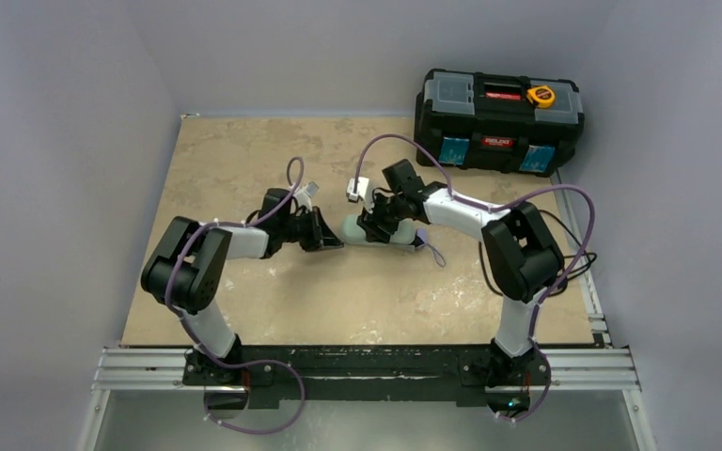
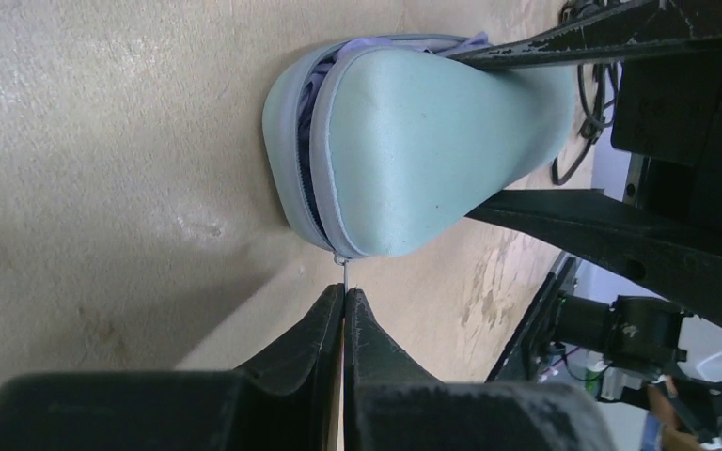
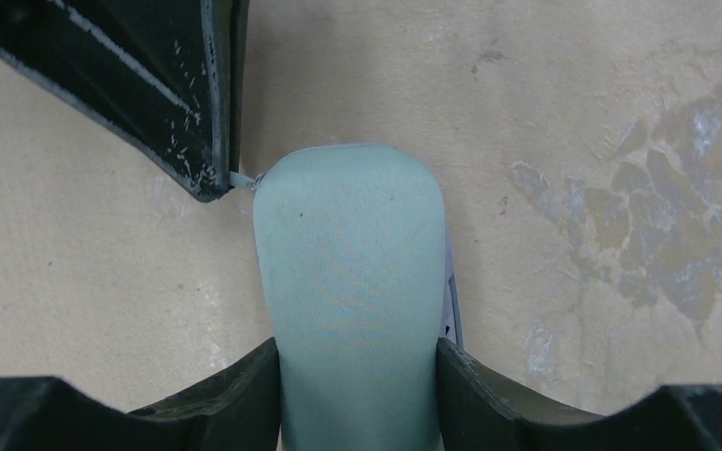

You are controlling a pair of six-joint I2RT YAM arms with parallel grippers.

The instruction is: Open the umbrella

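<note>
So on the table (image 1: 244, 169), with the black toolbox (image 1: 498, 117) parked off at the far right edge, the umbrella (image 2: 390, 42) lay mid-table inside its mint-green sleeve (image 2: 432, 141), a bit of lavender peeking out of the partly unzipped end. My right pincer (image 3: 355, 362) was clamped across the sleeve and the left pincer (image 2: 343, 293) was pinched shut on the thin zipper pull (image 2: 346, 272). My worry was that such a tiny pull could slip free. Tugging off the zip's line could also snag fabric or drag the sleeve out of the right grip. The toolbox had a red label and blue stickers, too small to read.
</note>
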